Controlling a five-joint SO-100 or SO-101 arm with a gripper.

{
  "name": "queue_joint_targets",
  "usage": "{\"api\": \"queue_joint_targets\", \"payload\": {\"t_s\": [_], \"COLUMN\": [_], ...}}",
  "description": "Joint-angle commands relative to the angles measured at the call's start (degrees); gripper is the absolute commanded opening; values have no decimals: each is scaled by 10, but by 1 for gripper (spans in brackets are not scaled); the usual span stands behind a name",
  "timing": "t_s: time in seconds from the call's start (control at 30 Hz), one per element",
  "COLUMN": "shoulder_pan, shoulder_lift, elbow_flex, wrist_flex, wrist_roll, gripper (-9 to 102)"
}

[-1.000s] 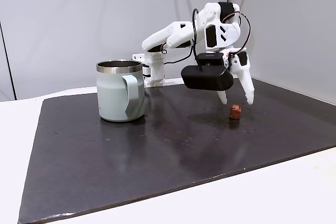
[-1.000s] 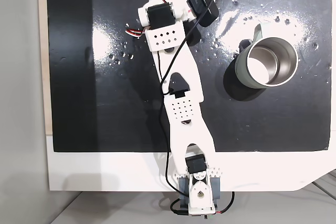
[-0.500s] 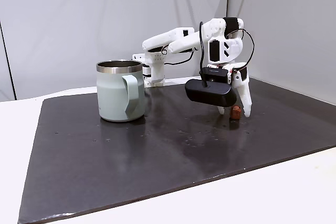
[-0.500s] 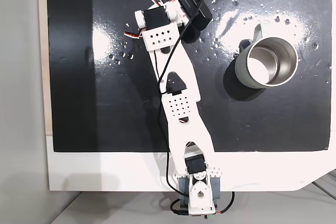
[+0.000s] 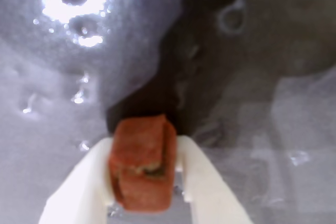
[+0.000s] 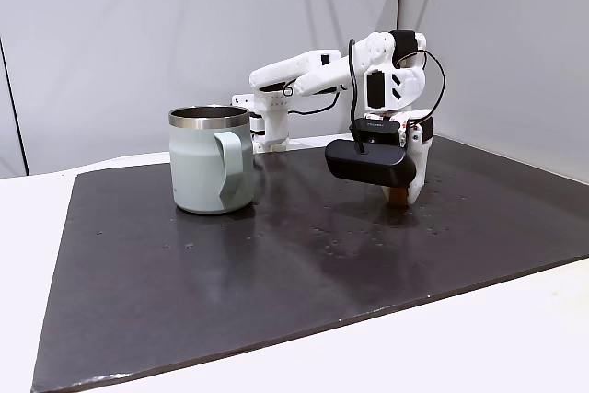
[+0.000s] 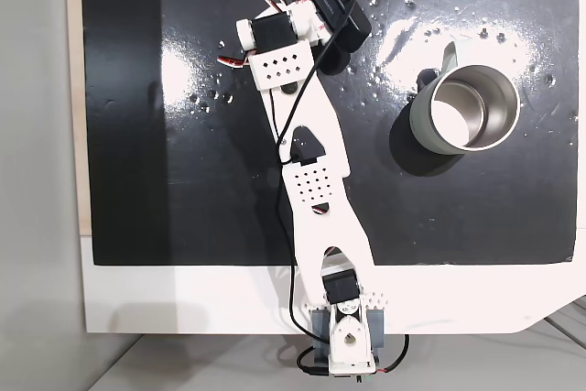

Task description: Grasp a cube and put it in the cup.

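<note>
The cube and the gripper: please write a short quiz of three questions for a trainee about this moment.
1. True or false: the cube already lies inside the cup.
2. In the wrist view, where is the cube relative to the gripper fingers? A: between them. B: far left of them.
3. In the side fixed view, the cup's handle faces ____ the camera.

Key: 1 false; 2 A; 3 toward.

mat (image 6: 276, 264) bare between claw (image 6: 402, 196) and cup (image 6: 210, 172) | cup sole obstacle, well apart
</note>
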Motion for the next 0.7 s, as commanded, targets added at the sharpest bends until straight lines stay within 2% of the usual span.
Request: {"api": "queue_joint_targets", "payload": {"t_s": [0.0, 0.27, 0.67], "shoulder_pan": [8, 25, 101], "shoulder_lift": [4, 94, 393], "elbow_flex": [-33, -7, 162], "wrist_flex": [0, 5, 5], "wrist_roll": [-4, 24, 40], "gripper": [2, 1, 1]}}
